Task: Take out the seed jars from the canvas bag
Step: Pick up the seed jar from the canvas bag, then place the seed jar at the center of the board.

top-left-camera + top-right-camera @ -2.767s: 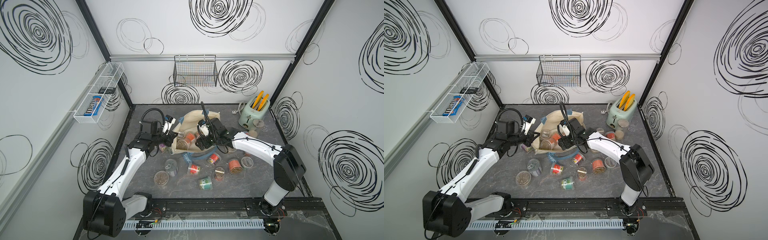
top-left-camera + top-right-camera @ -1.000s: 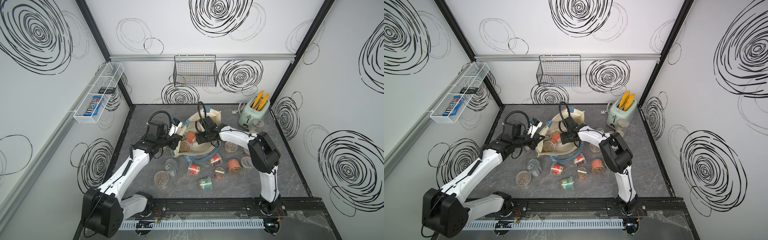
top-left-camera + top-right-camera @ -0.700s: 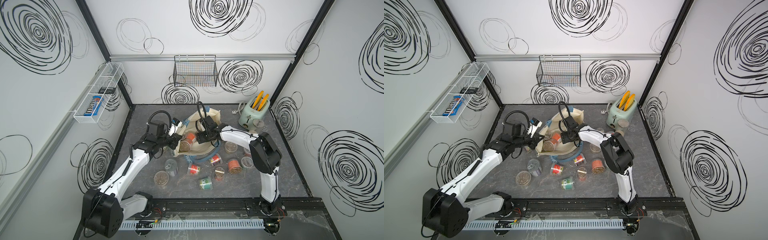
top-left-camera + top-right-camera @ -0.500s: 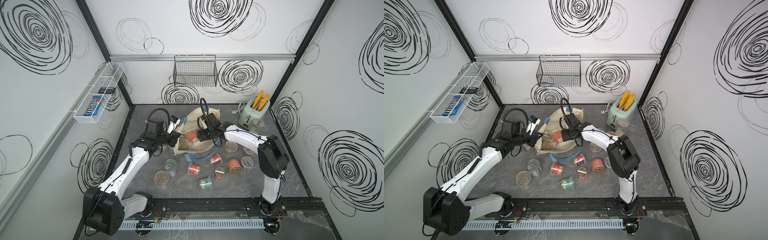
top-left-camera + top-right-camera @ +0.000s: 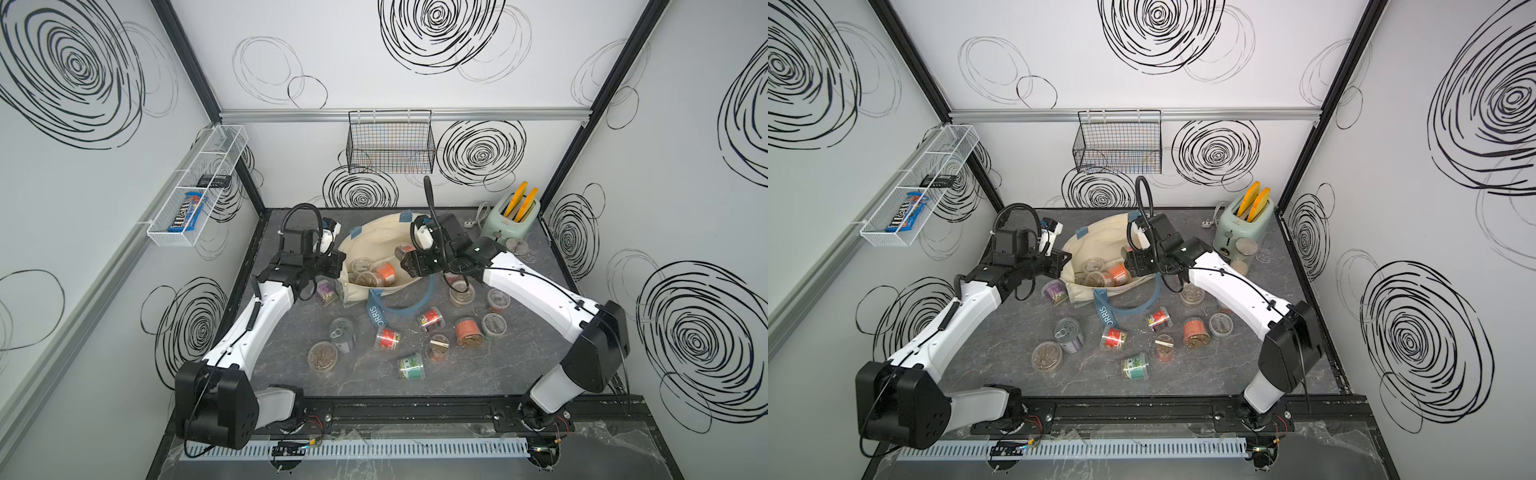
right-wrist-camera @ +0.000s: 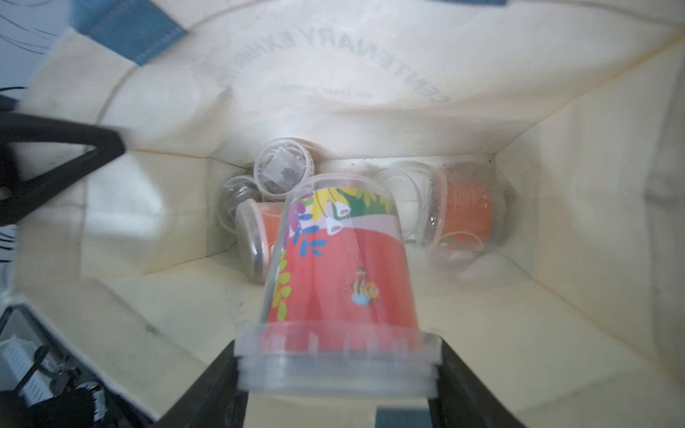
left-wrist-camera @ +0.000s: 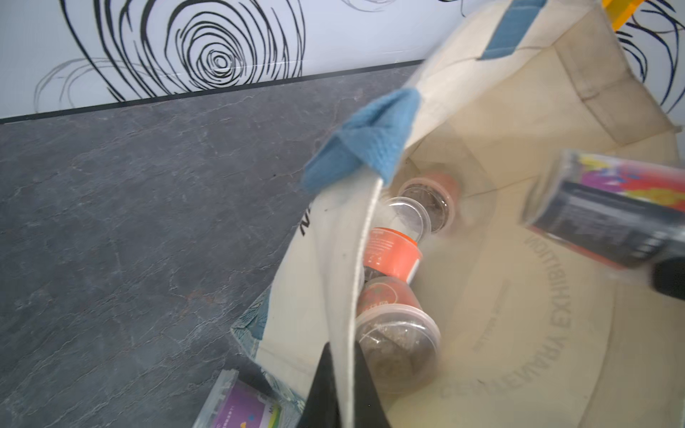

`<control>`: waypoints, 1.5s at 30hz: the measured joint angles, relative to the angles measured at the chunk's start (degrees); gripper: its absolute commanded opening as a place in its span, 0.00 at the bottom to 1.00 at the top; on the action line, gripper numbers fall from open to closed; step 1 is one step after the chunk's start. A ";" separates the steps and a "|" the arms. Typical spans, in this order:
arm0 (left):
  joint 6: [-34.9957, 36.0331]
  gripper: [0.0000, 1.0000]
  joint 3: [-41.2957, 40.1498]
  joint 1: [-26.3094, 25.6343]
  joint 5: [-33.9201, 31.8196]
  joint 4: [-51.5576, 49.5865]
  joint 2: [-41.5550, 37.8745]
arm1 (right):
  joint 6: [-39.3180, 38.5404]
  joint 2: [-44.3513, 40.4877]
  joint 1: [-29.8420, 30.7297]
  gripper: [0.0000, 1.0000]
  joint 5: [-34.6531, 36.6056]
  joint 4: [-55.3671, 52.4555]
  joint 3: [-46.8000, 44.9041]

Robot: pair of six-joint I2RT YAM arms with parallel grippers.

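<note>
The cream canvas bag (image 5: 382, 232) lies at the back middle of the table with its mouth held up. My left gripper (image 7: 343, 355) is shut on the bag's rim at its left edge (image 5: 338, 266). My right gripper (image 6: 335, 367) is shut on a seed jar (image 6: 333, 266) with a red flowered label. It grips the jar by the lid end, above the bag's mouth (image 5: 409, 259). Several more seed jars (image 6: 463, 215) lie at the bottom of the bag. Several others (image 5: 467, 332) are scattered on the table in front.
A purple-labelled jar (image 5: 326, 291) lies against the bag's left side by my left arm. A tin can (image 5: 343, 334) stands among the jars out front. A mint toaster (image 5: 517, 216) and a taller canister (image 5: 517, 247) stand back right. The blue strap (image 5: 376, 316) trails forward.
My right gripper has come up and back out of the bag with the red-labelled jar in it. My left gripper still holds the rim and has shifted it slightly.
</note>
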 measured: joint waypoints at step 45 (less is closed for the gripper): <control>-7.10 0.00 2.49 9.66 1.55 1.66 3.04 | -7.96 6.67 -11.98 0.72 -8.28 -14.97 -12.61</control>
